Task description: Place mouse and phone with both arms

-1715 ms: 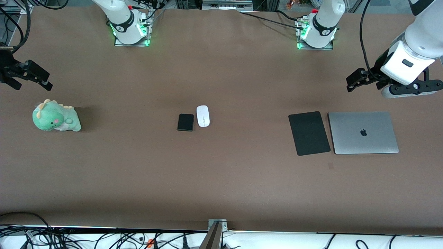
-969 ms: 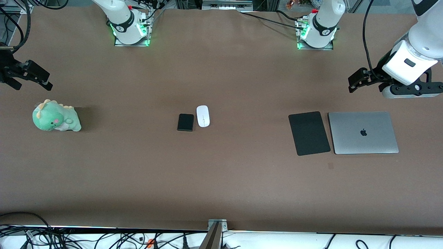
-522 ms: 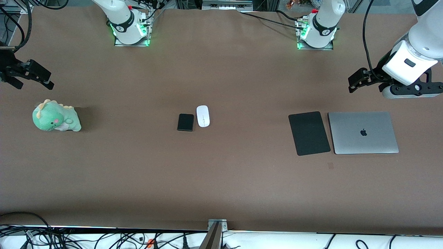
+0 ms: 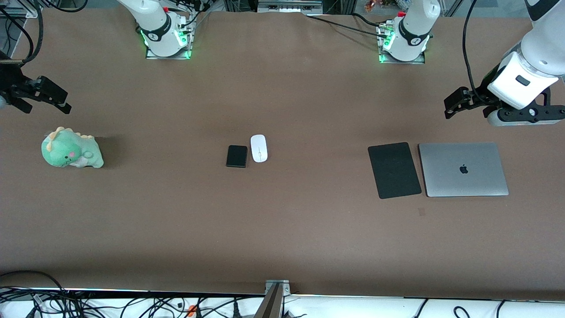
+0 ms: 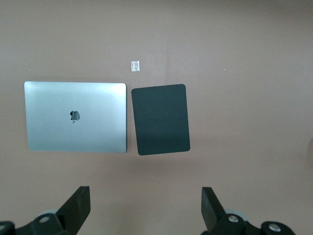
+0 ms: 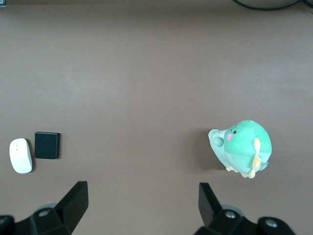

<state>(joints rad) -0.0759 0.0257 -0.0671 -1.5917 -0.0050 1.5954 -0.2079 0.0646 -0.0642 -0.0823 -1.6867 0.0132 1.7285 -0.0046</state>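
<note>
The white mouse (image 4: 259,148) and the black phone (image 4: 237,156) lie side by side mid-table, the phone toward the right arm's end. Both also show in the right wrist view, mouse (image 6: 20,155) and phone (image 6: 47,145). My right gripper (image 4: 46,108) is open and empty in the air over the table's edge at the right arm's end, near the plush; in its wrist view (image 6: 143,191) the jaws stand wide apart. My left gripper (image 4: 450,108) is open and empty over bare table beside the laptop and mat, with its jaws wide apart in its own view (image 5: 144,196).
A green dinosaur plush (image 4: 70,148) sits at the right arm's end (image 6: 242,147). A flat black mat (image 4: 394,170) and a closed silver laptop (image 4: 462,169) lie side by side at the left arm's end, mat (image 5: 160,119) and laptop (image 5: 76,116).
The right gripper has barely moved. The left gripper shifted a little sideways early on, then held still. Mouse and phone have not moved.
</note>
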